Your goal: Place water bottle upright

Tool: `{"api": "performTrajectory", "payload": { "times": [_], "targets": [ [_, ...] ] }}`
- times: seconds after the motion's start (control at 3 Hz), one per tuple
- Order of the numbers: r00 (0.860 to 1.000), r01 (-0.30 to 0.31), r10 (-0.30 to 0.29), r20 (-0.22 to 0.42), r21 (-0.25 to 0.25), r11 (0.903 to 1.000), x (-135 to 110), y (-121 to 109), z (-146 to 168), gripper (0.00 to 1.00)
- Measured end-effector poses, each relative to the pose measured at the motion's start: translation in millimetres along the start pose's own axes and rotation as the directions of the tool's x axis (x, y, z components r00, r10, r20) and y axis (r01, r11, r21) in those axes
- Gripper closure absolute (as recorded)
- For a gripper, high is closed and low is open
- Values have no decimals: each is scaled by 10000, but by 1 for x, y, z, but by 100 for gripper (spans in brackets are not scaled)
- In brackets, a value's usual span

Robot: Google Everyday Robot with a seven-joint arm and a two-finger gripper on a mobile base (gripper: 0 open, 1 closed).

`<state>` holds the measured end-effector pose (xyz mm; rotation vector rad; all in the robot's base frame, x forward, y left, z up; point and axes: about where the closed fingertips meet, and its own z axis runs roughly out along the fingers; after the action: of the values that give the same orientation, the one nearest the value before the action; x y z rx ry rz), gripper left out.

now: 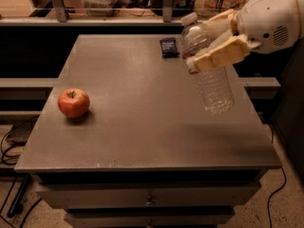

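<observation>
Gripper (202, 44) at upper right, above the right side of the table (142, 137); tan fingers (218, 55) clamped across the water bottle (216, 91), high on its body just under the neck. White rounded arm housing (273, 18) runs off toward the right edge.

Bottle hangs in the grip, nearly upright but tilted: white cap up and to the left, clear crinkled base lower and to the right. Base appears clear of the tabletop; a soft shadow lies on the surface nearer the front right corner.

Small dark packet (168, 46) lies flat at the far edge, just left of the bottle's neck. Red apple (73, 102) sits stem-up on the left side, well apart from the bottle. Drawer fronts (149, 201) below the tabletop. Cables (9, 148) on the floor at left.
</observation>
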<state>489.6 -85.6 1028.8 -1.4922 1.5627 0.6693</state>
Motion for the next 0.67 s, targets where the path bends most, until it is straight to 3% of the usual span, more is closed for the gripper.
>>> {"api": "performTrajectory", "payload": {
  "times": [0.33,0.67],
  "targets": [
    [9890,1389,-1372,545,-291,9899,-12,7,9,100],
    [9569,2574,-2495,1489,-362,9656,-22,14,16,100]
  ]
}}
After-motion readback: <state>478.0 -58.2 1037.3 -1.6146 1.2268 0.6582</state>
